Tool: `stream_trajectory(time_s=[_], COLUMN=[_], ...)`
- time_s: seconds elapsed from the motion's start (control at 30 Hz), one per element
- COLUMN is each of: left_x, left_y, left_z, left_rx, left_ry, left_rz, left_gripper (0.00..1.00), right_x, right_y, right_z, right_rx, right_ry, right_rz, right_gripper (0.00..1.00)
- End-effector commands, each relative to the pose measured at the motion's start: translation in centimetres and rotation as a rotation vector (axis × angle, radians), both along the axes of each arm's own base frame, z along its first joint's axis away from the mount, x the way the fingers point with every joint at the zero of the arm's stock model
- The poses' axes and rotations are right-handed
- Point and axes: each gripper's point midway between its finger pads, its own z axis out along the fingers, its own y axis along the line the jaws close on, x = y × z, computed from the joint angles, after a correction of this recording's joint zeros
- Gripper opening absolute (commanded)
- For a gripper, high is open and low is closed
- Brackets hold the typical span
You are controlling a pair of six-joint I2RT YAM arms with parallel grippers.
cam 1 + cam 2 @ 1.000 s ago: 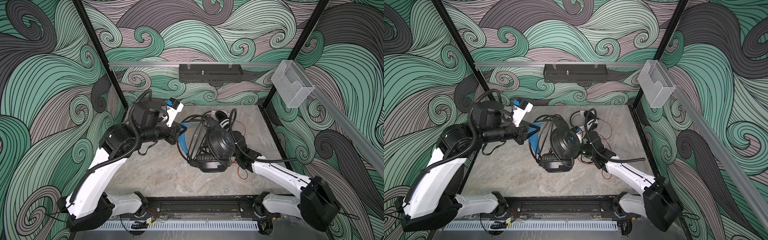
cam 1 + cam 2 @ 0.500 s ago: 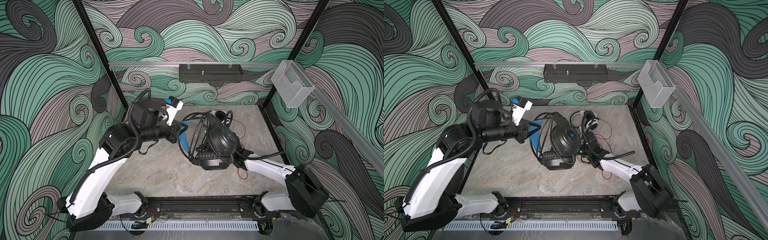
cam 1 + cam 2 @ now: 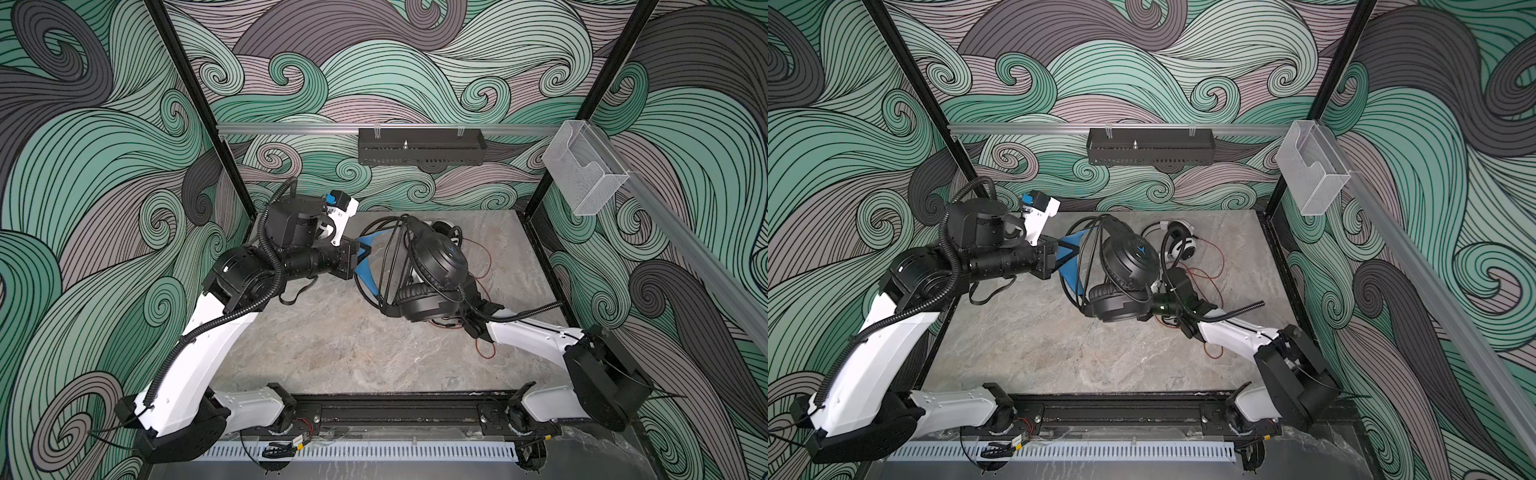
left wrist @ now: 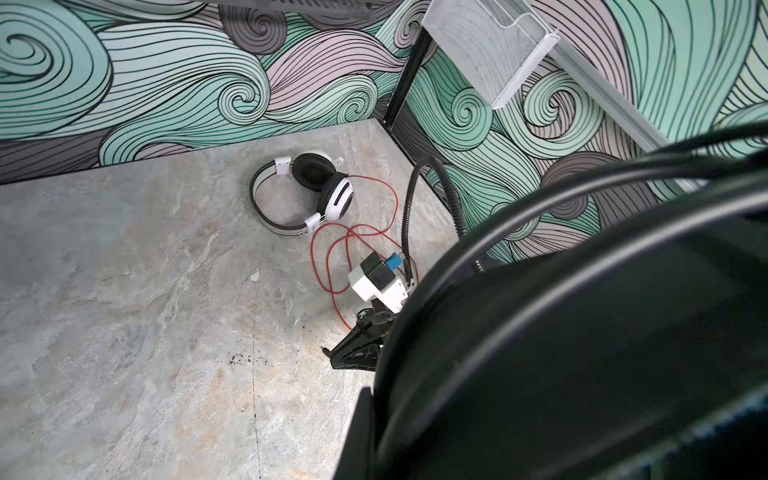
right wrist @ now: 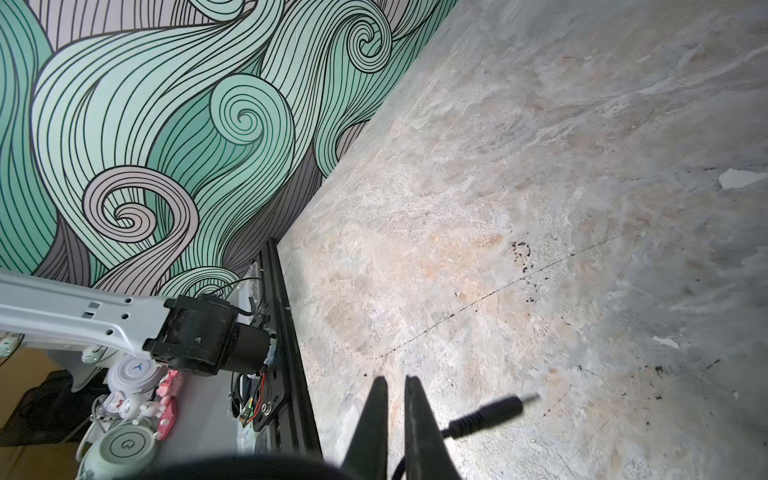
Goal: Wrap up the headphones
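Note:
The black headphones (image 3: 440,257) hang above the table, their cable (image 3: 388,257) looped round the band in several turns. My left gripper (image 3: 374,264), with black fingers, is shut on the headband from the left; in the left wrist view the black headphones (image 4: 582,332) fill the near side. My right gripper (image 5: 395,386) is closing on the black cable just behind its plug (image 5: 494,411); in both top views its fingers are hidden behind the lower ear cup (image 3: 1113,305). The white-and-black headphones (image 3: 1177,245) lie at the back of the table, red cable (image 3: 1208,270) strewn loose beside them.
A black rack (image 3: 419,145) hangs on the back wall and a clear plastic holder (image 3: 582,174) on the right rail. The red cable (image 4: 353,232) runs under the right arm. The arms' base rail (image 3: 395,411) borders the table's front edge.
My right gripper has nearly closed on the black cable, and has come down a little. The left gripper has kept its hold on the headband.

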Motion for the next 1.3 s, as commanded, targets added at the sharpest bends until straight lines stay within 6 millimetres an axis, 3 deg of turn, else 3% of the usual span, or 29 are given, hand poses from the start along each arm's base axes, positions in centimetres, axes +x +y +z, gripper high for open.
stream_trajectory(time_s=[0.0, 0.33, 0.5, 0.73, 0.97, 1.13, 1.27], left_x=[0.9, 3.8, 5.9, 9.5, 12.7, 13.8, 13.8], left_y=[1.3, 6.4, 8.3, 9.7, 11.3, 11.9, 10.9], left_z=[2.3, 1.7, 1.2, 1.0, -1.2, -3.6, -5.1], left_rx=[-0.134, -0.300, -0.401, -0.436, -0.234, 0.046, 0.222], left_ry=[-0.012, 0.006, 0.012, -0.012, -0.098, -0.172, -0.216], left_rz=[0.106, 0.435, 0.625, 0.808, 0.935, 0.960, 0.904], left_gripper=[0.00, 0.00, 0.00, 0.00, 0.00, 0.00, 0.00], right_x=[-0.3, -0.5, -1.3, -3.1, -5.2, -7.3, -8.5], right_y=[-0.2, -2.3, -3.7, -3.6, -2.9, -2.0, -1.4], right_z=[-0.3, -2.5, -1.4, -0.4, 1.2, 4.5, 7.6], right_rx=[-0.018, -0.259, -0.358, -0.488, -0.611, -0.689, -0.709], right_ry=[-0.013, -0.032, -0.120, -0.262, -0.374, -0.528, -0.626], right_rz=[0.011, -0.032, -0.059, -0.025, 0.061, 0.144, 0.183], right_gripper=[0.04, 0.00, 0.00, 0.00, 0.00, 0.00, 0.00])
